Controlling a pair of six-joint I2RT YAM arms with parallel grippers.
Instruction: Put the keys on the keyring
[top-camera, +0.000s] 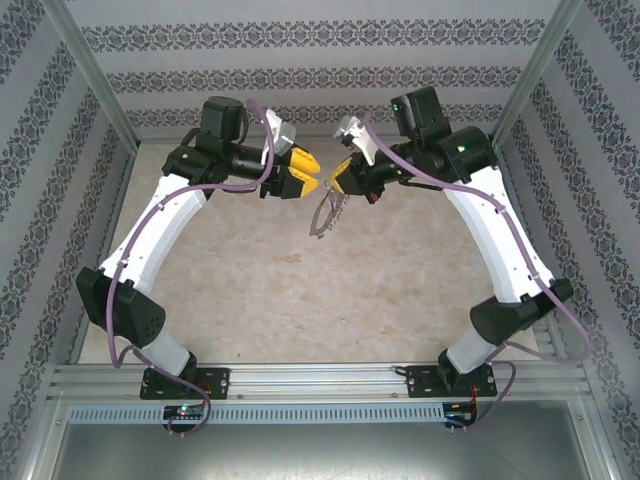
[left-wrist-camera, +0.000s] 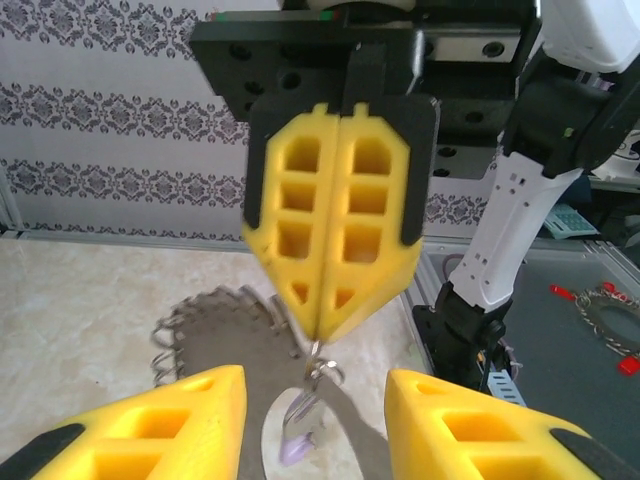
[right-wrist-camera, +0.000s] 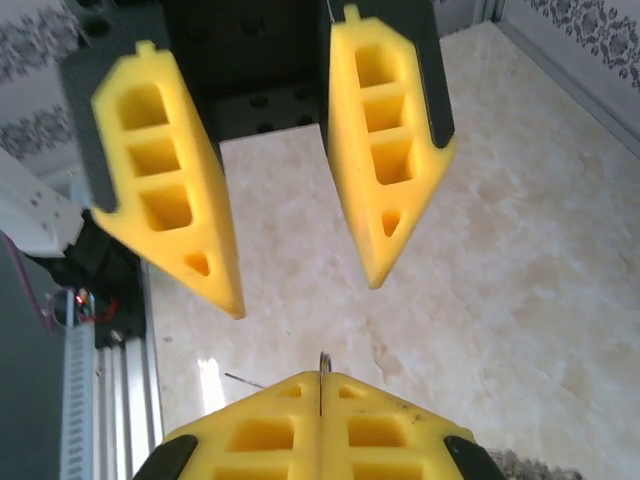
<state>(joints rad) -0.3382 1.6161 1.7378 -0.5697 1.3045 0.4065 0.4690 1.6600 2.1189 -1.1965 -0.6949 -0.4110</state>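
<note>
Near the middle of the table's (top-camera: 250, 290) far edge, my left gripper (right-wrist-camera: 305, 292) stands partly open, holding nothing. It faces my right gripper (left-wrist-camera: 320, 332), clamped tight on the keyring (top-camera: 322, 215). The keyring hangs clear above the table, and one small key (left-wrist-camera: 300, 425) dangles just under the pinch!

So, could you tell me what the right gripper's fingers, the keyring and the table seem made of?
The right gripper has matte yellow fingers with square pockets, probably moulded plastic or foam. The keyring looks like dark grey metal, its rim fringed with silvery wire loops. The table looks like pale veined stone or laminate.
</note>
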